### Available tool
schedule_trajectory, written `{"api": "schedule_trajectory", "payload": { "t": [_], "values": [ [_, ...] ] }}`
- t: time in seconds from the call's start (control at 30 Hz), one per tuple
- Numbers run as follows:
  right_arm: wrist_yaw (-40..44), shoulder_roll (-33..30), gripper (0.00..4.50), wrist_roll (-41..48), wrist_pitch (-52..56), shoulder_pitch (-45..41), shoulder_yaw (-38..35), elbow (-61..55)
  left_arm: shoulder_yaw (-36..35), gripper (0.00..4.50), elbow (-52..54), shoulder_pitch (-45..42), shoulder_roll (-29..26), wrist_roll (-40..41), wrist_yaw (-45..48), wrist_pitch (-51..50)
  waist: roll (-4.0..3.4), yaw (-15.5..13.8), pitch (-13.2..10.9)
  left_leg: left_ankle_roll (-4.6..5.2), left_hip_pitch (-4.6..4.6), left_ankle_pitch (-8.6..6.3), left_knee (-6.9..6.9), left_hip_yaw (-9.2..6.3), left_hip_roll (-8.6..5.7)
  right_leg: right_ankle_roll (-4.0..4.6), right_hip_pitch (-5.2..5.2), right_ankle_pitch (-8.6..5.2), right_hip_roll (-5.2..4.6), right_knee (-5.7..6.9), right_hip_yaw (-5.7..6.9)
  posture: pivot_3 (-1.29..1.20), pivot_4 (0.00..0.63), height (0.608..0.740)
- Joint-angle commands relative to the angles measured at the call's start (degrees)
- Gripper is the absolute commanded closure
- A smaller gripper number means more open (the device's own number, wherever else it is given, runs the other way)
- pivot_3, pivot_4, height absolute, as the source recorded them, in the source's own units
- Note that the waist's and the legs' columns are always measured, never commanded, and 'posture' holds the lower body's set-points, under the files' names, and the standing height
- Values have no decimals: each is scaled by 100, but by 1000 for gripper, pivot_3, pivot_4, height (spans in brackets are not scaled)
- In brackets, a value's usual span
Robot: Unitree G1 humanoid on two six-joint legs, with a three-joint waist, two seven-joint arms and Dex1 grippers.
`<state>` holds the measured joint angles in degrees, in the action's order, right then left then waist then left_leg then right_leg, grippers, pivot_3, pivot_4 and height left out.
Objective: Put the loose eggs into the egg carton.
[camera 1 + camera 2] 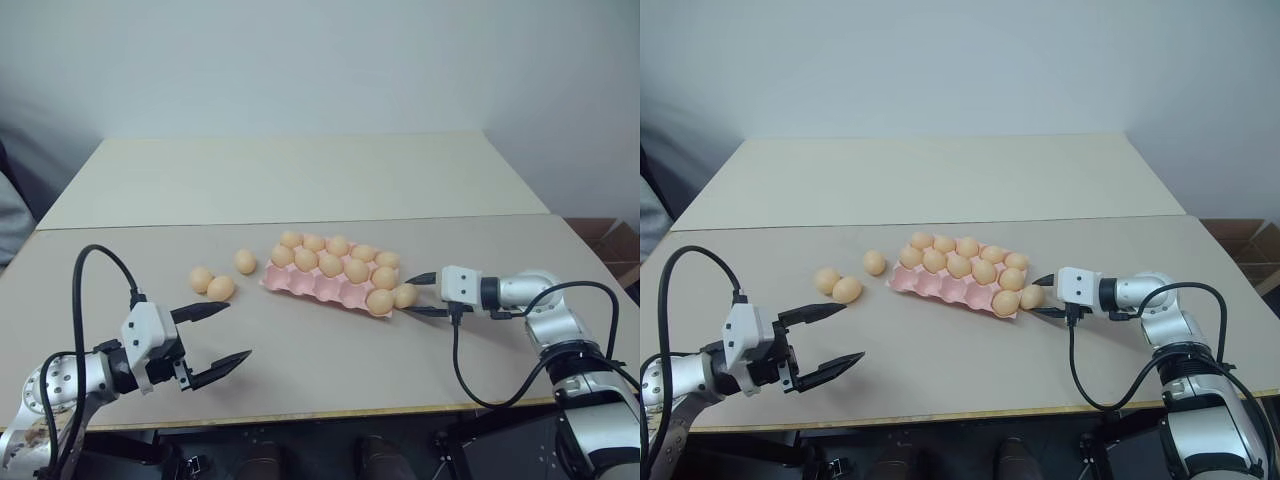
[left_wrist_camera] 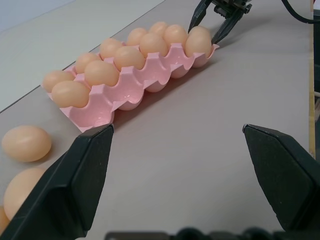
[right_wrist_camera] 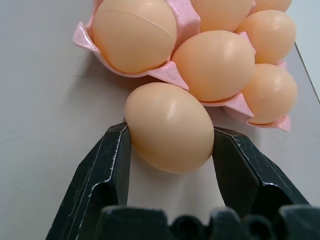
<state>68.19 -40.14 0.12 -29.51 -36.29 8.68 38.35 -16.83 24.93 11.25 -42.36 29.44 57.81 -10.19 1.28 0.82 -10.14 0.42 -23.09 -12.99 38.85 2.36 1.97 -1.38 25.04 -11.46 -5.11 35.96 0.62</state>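
Observation:
The pink egg carton (image 1: pixel 300 284) lies mid-table and holds several eggs; most cups of its near row are bare. Three loose eggs lie to its left: two touching (image 1: pixel 201 279) (image 1: pixel 220 288) and one nearer the carton (image 1: pixel 245 261). A fourth loose egg (image 3: pixel 170 127) rests on the table against the carton's right end, and my right gripper (image 1: pixel 414 296) is shut on it, one finger on each side. My left gripper (image 1: pixel 238 329) stands open and empty near the table's front left, short of the three eggs, pointing toward the carton (image 2: pixel 150 82).
A second, paler table (image 1: pixel 300 180) adjoins the far edge of this one. A cardboard box (image 1: pixel 612 242) stands beyond the right edge. Bare tabletop (image 1: pixel 330 350) stretches between the carton and the front edge. Black cables loop off both wrists.

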Motion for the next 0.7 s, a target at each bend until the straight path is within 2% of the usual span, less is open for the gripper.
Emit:
{"api": "schedule_trajectory", "payload": {
  "t": [0.03, 0.27, 0.4, 0.57, 0.7],
  "values": [
    [28, -165, 1848, 146, -105, 89, -155, -237, -153, 0, 16, -6, -18, 11, 15, 165, 0, -3, 0, 0, 0, 0, 0, 0, 0, 0, 0, 0, 0, 0, 0, 0, 150, 740],
    [-86, -735, 1848, 356, 68, 463, -522, -730, -165, 0, -108, -20, -16, -35, 34, 258, 0, -29, 0, 0, -2, 0, 1, 1, -3, 2, -1, -1, -5, -1, 0, 0, 150, 740],
    [-64, -848, 1848, 594, 536, 382, -647, -1268, -188, 0, -232, -34, -52, -35, 82, 334, 0, 21, 0, 0, 3, 0, 0, 5, 1, 3, 0, -1, -1, 0, -4, 0, 150, 740],
    [-52, -545, 1848, 767, 1161, 224, -466, -2219, -147, 0, -389, -172, -140, -51, 172, 380, 0, 31, 0, 0, 19, 0, 0, 8, 24, 24, -1, 1, 25, 7, -13, 0, 150, 740],
    [-215, -64, 1848, 697, 1472, 112, -245, -2663, -114, 0, -441, -286, -155, -46, 187, 355, 1, -4, 0, -1, 20, 0, 2, 12, 58, 37, -1, 8, 59, 2, -12, 0, 150, 740]
  ]
}}
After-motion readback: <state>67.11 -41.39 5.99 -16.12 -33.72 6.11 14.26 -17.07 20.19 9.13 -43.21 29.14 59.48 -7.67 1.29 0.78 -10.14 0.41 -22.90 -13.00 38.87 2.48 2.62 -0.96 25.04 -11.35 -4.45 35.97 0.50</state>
